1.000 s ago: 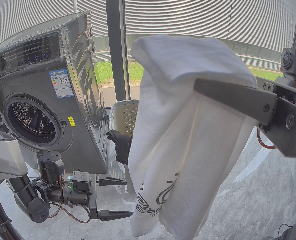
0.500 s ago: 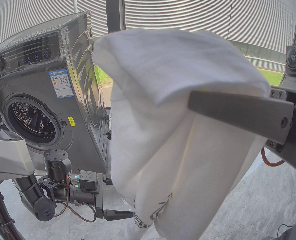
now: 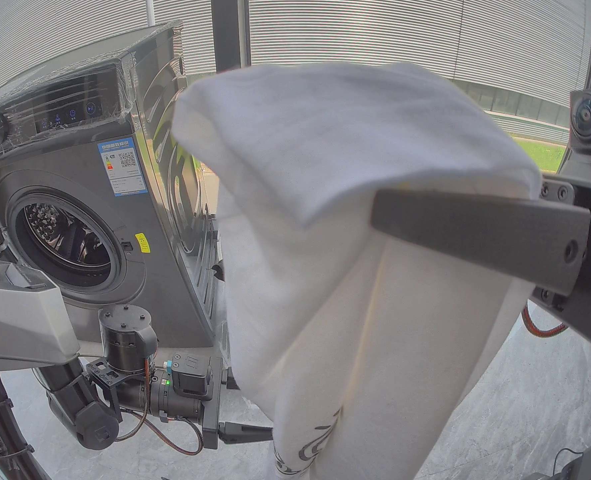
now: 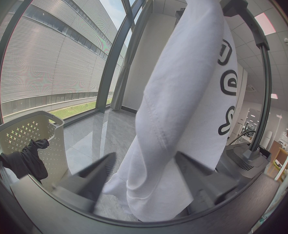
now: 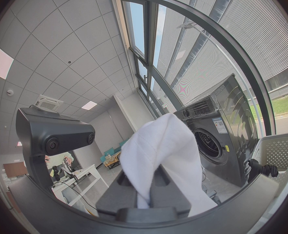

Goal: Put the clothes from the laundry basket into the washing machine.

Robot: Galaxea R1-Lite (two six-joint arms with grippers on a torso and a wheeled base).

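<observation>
My right gripper is shut on a white garment with black print, held high and close in front of the head view. The cloth hangs down to the right of the grey washing machine, whose round drum opening faces me uncovered. My left gripper is well above the floor, open, and the garment's lower end hangs between or just beyond its fingers. The white laundry basket stands beside the machine with a black garment draped over its rim.
Large windows and a dark window post stand behind the machine. The floor is pale marble to the right. In the right wrist view the basket sits right of the washing machine.
The right gripper has carried the white garment left toward the washing machine and nearer the head camera, hiding the basket. The left arm has shifted slightly right.
</observation>
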